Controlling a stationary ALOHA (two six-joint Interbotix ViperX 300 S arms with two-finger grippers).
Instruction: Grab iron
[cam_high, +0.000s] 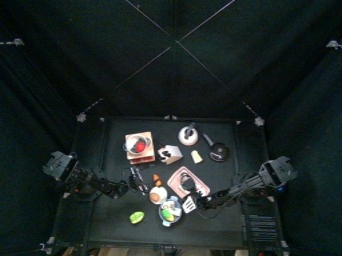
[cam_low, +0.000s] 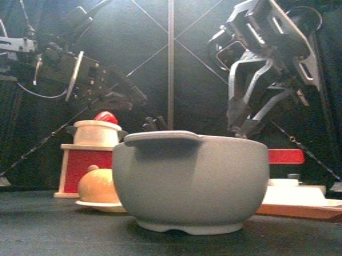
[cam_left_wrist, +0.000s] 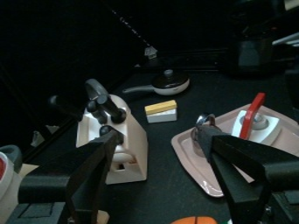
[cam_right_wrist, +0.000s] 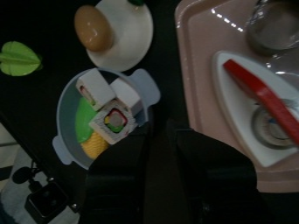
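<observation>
A grey bowl (cam_low: 190, 180) is seen nearest the table's front edge, holding sushi rolls (cam_right_wrist: 107, 109). Beside it a small plate (cam_right_wrist: 126, 26) carries an egg (cam_right_wrist: 93, 28), and a green leaf-shaped piece (cam_right_wrist: 20, 58) lies apart on the table (cam_high: 118, 205). Just behind, a pink tray (cam_right_wrist: 216, 52) carries the iron (cam_right_wrist: 267, 105), white with a red handle. The right tool (cam_right_wrist: 176, 162) is held above the tray's edge, jaws spread and empty. The left tool (cam_left_wrist: 158, 162) is likewise spread, gripping nothing. Farther back a black pan (cam_high: 214, 151) is seen.

Dim overall, black bkgd, soft blur — top view tiny, grainy
</observation>
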